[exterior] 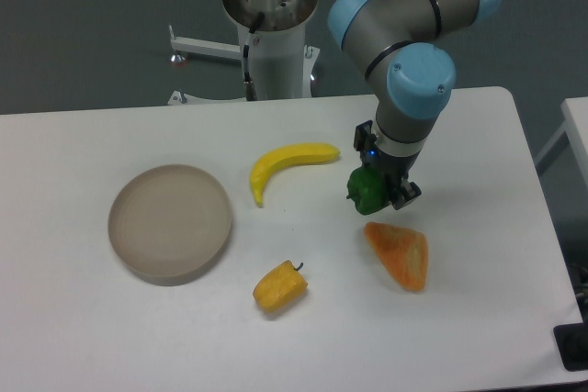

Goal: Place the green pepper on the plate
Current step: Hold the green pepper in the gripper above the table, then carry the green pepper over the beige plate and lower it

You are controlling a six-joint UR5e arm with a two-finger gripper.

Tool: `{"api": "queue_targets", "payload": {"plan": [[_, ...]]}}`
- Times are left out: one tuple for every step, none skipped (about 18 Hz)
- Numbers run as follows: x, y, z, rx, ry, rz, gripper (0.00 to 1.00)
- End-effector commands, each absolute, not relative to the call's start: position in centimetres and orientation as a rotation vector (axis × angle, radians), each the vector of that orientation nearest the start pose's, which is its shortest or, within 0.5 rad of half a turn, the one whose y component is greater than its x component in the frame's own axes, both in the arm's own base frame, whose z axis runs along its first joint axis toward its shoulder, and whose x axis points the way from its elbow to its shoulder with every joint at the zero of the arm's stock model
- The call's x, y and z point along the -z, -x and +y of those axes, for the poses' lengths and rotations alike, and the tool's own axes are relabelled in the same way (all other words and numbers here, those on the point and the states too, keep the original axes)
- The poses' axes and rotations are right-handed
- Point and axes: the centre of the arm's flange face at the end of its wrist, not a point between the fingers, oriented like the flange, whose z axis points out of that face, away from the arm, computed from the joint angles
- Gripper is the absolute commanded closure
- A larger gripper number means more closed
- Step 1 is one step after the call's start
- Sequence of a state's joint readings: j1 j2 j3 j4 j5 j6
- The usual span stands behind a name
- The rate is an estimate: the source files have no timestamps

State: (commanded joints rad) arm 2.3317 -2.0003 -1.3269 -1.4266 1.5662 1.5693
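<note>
The gripper point(381, 188) has its jaws closed on the green pepper point(367, 190), right of the banana point(288, 163), well apart from the plate point(170, 222)

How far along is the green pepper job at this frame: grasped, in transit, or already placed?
Done: the gripper has reached the green pepper and appears closed around it, right of the banana. In hand: whether the pepper is lifted off the table cannot be told. Left: the carry leftward and the release, since the plate holds nothing.
</note>
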Motion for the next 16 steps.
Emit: {"api": "queue_targets", "payload": {"plan": [[-37.2,35.7,56.8,0.063,2.902,1.241,0.67],[-37.2,35.7,56.8,0.063,2.902,1.241,0.67],[-37.2,35.6,56.8,0.060,2.907,1.244,0.67],[-37.1,35.6,56.9,0.063,2.906,1.246,0.67],[-37.2,35.5,57.0,0.063,2.902,1.241,0.67],[-37.1,35.5,57.0,0.065,2.903,1.242,0.67],[-37.0,35.5,56.9,0.071,2.903,1.241,0.67],[-36.6,35.1,57.0,0.085,2.898,1.250,0.67],[-36.4,33.6,57.8,0.091,2.888,1.277,0.68],[-36.3,32.6,58.4,0.093,2.885,1.289,0.68],[-36.2,30.8,59.5,0.097,2.896,1.260,0.68],[-36.1,29.3,60.1,0.106,2.899,1.244,0.68],[-35.7,27.7,60.6,0.121,2.899,1.244,0.68],[-35.9,25.7,61.3,0.129,2.895,1.226,0.68],[-36.0,24.3,61.8,0.132,2.893,1.219,0.68],[-36.0,22.8,62.4,0.137,2.889,1.230,0.68]]}}
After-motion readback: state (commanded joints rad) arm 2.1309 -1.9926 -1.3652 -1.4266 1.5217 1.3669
